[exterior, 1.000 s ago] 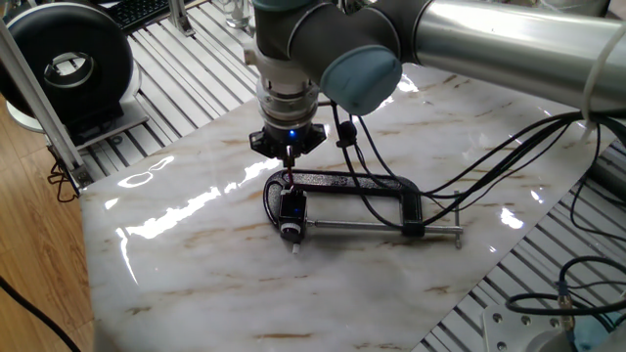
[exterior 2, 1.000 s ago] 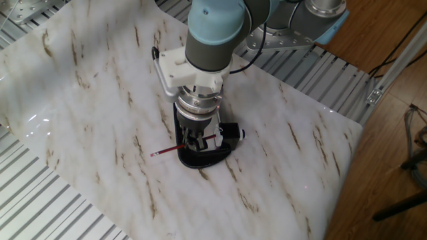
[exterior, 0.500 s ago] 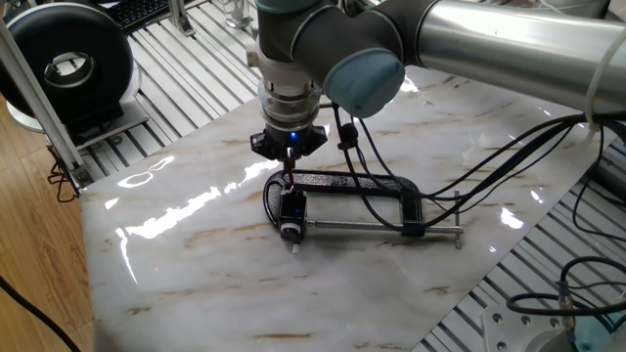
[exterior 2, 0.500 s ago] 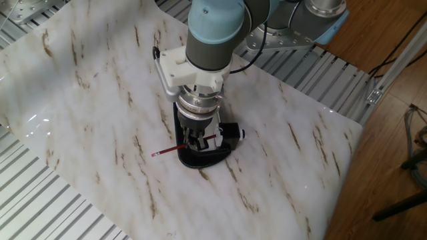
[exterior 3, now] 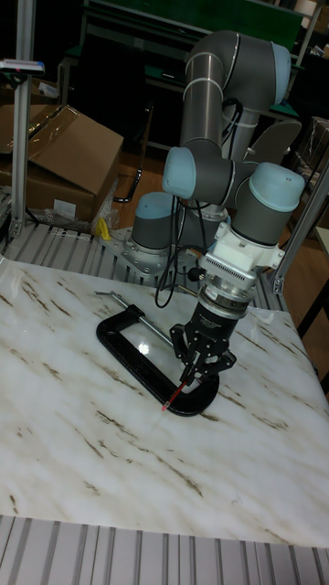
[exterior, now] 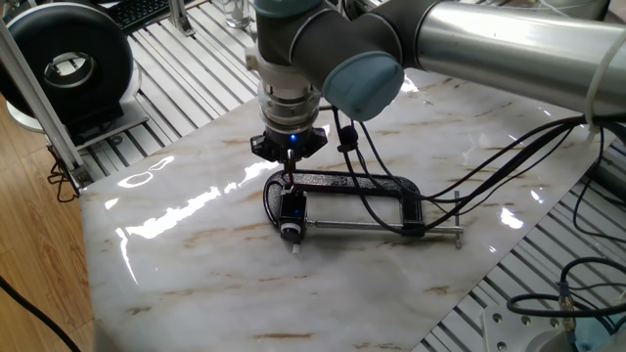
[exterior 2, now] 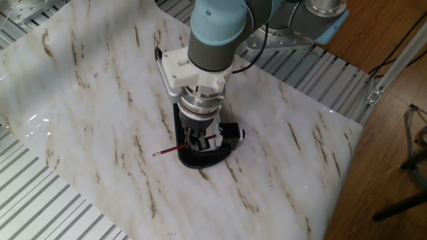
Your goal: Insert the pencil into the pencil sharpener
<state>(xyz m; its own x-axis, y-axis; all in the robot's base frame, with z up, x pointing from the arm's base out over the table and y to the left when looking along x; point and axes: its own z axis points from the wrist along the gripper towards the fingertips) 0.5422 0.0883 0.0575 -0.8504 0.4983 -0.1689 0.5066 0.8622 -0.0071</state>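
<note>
My gripper points straight down and is shut on the pencil, a thin dark-red stick held nearly level just above the table. The pencil's free end sticks out to the left. Its other end points at the pencil sharpener, a small black block held in the jaw of the big black C-clamp. From the one fixed view, the gripper hangs right above the sharpener, whose pale round end faces the front. In the tall view the pencil slants down from the gripper, and the sharpener is hidden.
The clamp's steel screw rod runs right across the marble tabletop. Black cables loop from the arm over the clamp. A round black device stands off the table's back left. A cardboard box lies behind the table.
The gripper and the held pencil have edged a few pixels toward the sharpener. Clamp and sharpener have stayed put.
</note>
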